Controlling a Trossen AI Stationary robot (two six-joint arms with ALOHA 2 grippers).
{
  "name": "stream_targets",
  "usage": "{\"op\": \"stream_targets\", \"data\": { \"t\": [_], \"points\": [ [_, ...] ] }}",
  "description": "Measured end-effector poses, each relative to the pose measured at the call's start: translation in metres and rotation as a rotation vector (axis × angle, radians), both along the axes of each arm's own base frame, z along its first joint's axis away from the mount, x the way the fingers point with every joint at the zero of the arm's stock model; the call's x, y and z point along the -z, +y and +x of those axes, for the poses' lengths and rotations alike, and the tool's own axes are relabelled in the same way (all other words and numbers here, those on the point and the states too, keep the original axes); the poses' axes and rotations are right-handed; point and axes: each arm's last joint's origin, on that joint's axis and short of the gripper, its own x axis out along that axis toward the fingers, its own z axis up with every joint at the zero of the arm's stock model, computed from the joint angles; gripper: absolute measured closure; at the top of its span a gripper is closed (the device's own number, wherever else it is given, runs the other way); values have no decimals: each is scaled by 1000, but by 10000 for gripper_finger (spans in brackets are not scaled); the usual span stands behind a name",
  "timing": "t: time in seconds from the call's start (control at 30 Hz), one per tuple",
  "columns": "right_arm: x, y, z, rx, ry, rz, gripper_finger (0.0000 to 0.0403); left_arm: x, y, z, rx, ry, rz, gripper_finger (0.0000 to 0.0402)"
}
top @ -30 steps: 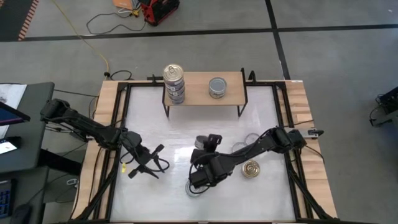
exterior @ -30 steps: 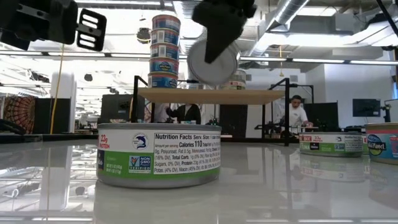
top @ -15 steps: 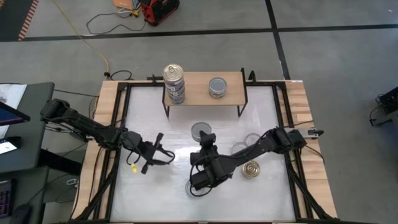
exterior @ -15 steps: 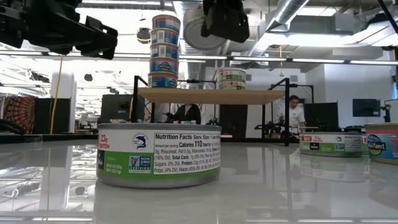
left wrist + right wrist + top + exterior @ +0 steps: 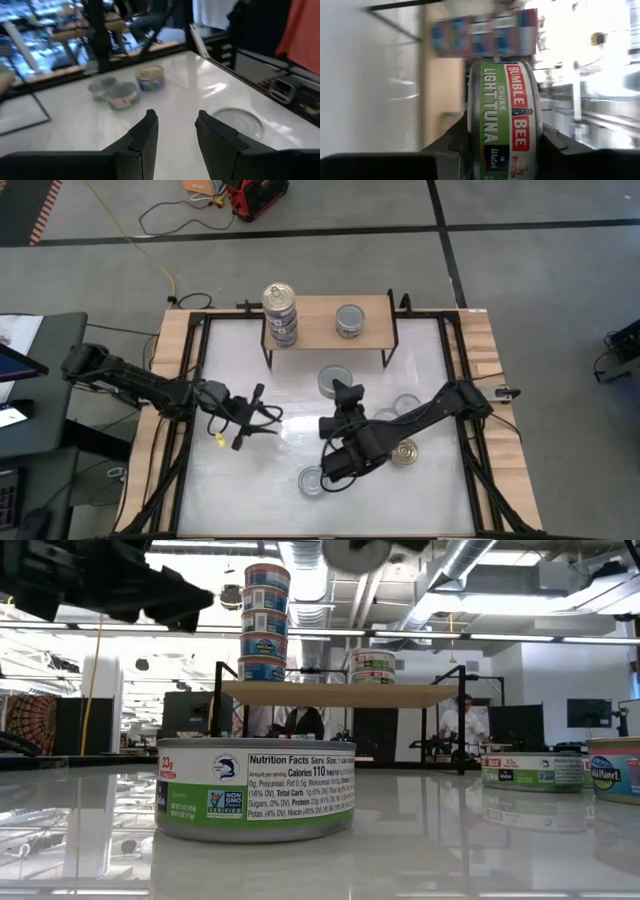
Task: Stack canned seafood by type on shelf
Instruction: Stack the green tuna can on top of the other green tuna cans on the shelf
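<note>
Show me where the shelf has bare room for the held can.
Shelf: bare board between the tall stack and the short stack. Tabletop is crowded by loose cans near the right gripper; bare around the left gripper.

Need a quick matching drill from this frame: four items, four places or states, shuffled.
Items:
1. Bumble Bee tuna can
2. tall can stack
3. left tool
4. gold-topped can

Places or states:
A. on the white tabletop, beside the right arm
B. left end of the shelf
C. open, holding nothing
D. gripped in the right tool, lifted off the table

Pairs: 1-D, 2-B, 3-C, 4-A
</note>
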Motion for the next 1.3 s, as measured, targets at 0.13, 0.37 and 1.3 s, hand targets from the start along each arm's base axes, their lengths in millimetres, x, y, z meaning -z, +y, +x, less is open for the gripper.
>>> {"op": "stream_targets", "data": {
  "t": [0.13, 0.37, 1.3],
  "points": [
    [-29, -6, -17, -11, -26, -19, 248, -6, 3, 1, -72, -68, 29, 274],
    [-56, -44, -27, 45, 72, -11, 248, -13, 5, 2, -136, -127, -78, 274],
    [-69, -223, 11, 195, 160, 240, 248, -17, 7, 2, -228, -166, -77, 274]
  ]
}}
